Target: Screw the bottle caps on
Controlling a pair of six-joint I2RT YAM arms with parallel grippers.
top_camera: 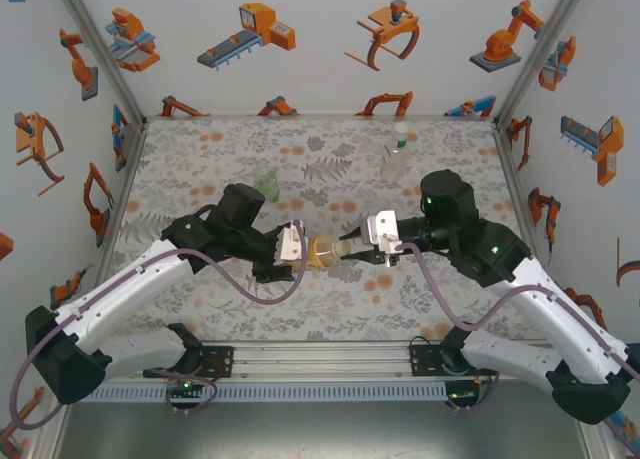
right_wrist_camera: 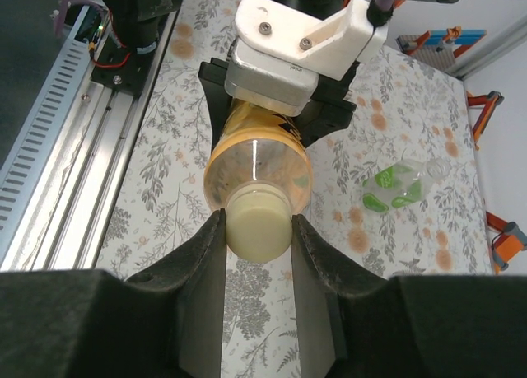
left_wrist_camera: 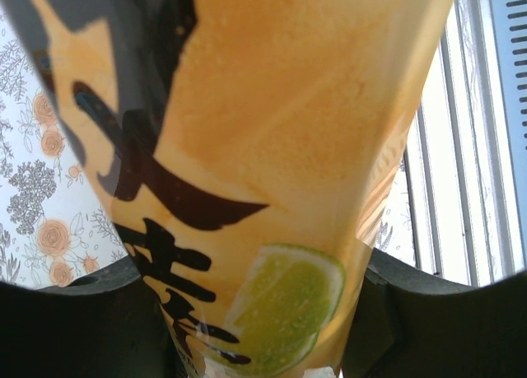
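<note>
Two pincers are meeting over the middle of the tabletop (top_camera: 330,309). Our right pincer (right_wrist_camera: 257,246) is clenching on the pale yellow cap (right_wrist_camera: 257,223), which is sitting on the neck of the amber bottle (right_wrist_camera: 257,160). Our left pincer (top_camera: 298,247) is grasping that bottle round its labelled body and holding it tilted mouth-up above the surface, mouth pointing toward three o'clock in the top view.

We are judging the bottle to be light and thin-walled, likely to dent or slip under a hard squeeze. A firm hold round the body near the shoulder therefore seems right, with the small cap pinched across its sides and kept square to the neck.

Out from there, the short green bottle (right_wrist_camera: 399,184) is lying on its side at eleven o'clock from the held one. The slim clear bottle (top_camera: 397,159) is standing at one o'clock, and both are well apart from the arms.

We are working on a flat floral-printed cover. A metal rail (top_camera: 320,364) is running along six o'clock, and white walls (top_camera: 250,29) printed with orange robots are closing us in at nine, twelve and three.
</note>
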